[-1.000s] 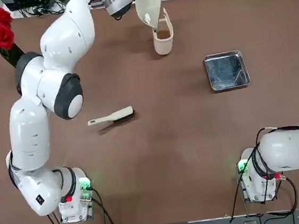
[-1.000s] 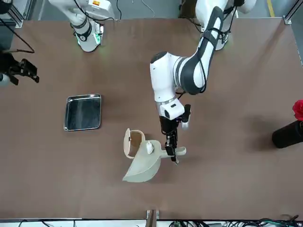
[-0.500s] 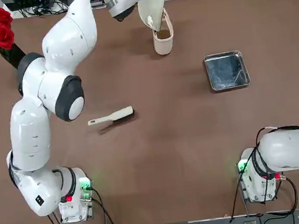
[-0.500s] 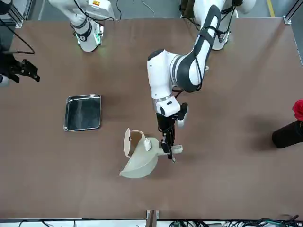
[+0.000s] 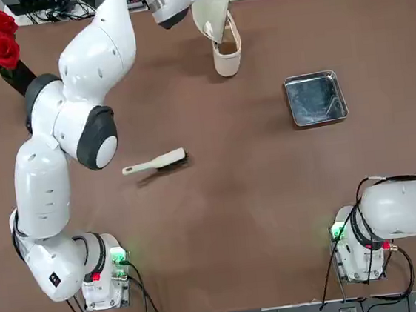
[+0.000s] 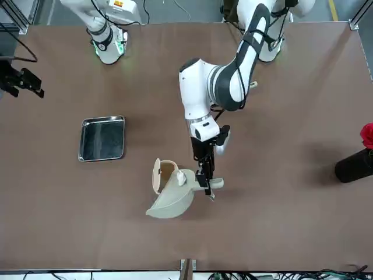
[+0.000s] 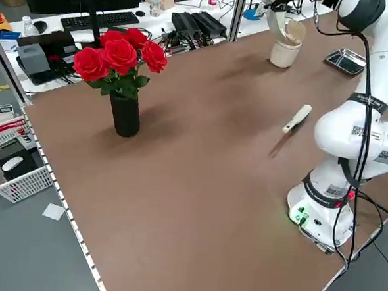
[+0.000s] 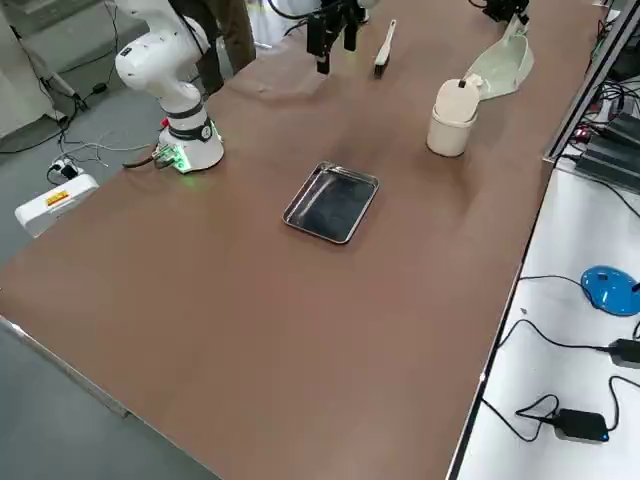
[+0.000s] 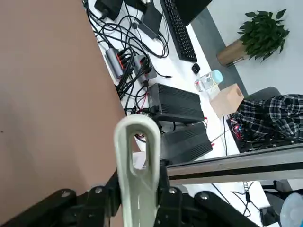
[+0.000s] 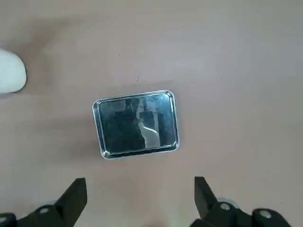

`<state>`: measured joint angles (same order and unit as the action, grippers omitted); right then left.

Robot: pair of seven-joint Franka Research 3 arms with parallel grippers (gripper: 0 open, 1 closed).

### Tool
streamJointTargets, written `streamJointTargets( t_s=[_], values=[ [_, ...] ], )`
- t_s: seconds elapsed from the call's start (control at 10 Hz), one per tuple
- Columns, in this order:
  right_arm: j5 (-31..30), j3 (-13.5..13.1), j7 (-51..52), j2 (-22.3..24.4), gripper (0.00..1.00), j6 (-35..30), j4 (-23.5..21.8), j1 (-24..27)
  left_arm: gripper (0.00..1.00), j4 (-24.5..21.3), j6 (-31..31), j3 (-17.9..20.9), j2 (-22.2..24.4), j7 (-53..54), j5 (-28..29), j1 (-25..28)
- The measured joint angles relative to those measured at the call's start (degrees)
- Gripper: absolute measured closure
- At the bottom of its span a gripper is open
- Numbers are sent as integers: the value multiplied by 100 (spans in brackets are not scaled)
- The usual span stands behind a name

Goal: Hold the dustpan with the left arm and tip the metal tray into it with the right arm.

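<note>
Left gripper (image 6: 205,185): clamped on the dustpan (image 6: 170,201) handle, scoop raised beside the bin (image 6: 161,176) (far table edge). Right gripper (image 10: 139,201): fingers spread wide, empty, hovering above the metal tray (image 10: 136,124), which lay flat on the table (image 5: 257,195).

My right tool (image 10: 137,198) shows only its fingertips; the top view cuts off the dustpan's (image 5: 211,6) scoop.
</note>
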<state>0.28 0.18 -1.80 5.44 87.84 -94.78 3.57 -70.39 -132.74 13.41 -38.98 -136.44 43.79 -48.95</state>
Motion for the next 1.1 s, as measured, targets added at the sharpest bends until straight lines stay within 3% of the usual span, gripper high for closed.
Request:
streamJointTargets(
  t_s=[1.1],
  values=[
    [-4, -12, -214, -1, 0, -155, 126, 9, 68, 7, 354, 130, 26, -1, 313, -292]
  ],
)
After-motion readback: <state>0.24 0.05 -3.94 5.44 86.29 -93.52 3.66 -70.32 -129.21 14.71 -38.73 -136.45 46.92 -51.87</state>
